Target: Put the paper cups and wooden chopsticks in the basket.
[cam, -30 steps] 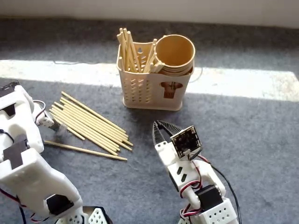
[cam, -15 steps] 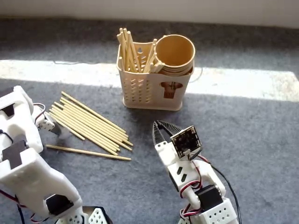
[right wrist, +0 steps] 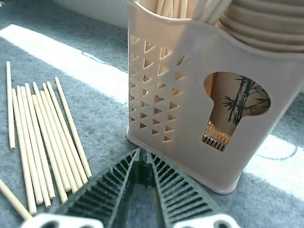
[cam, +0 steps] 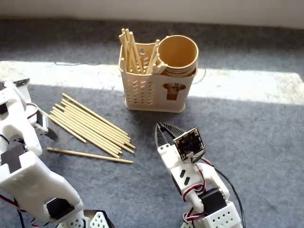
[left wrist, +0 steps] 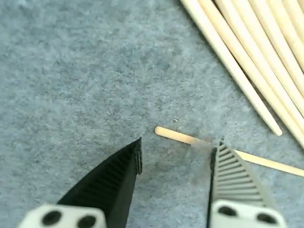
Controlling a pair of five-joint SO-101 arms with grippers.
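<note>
Hovering spread wide over the grey carpet (left wrist: pixel 71 71), the left gripper (left wrist: pixel 178 144) has the end of a single chopstick (left wrist: pixel 173 135) just beyond its tips. This stick lies just near of the loose chopstick pile (cam: pixel 90 126) at left. The right gripper (right wrist: pixel 143 153), closed and empty, sits near the basket (cam: pixel 152 90), which holds stacked paper cups (cam: pixel 178 52) and upright chopsticks (cam: pixel 130 50).

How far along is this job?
Done: stacked tan paper cups and several wooden chopsticks stand in the beige perforated plastic basket. In hand: nothing gripped; the left pincer is open over the end of a lone chopstick. Remaining: that stick and the loose chopstick bundle on the grey carpet. The right pincer is shut, empty.
</note>
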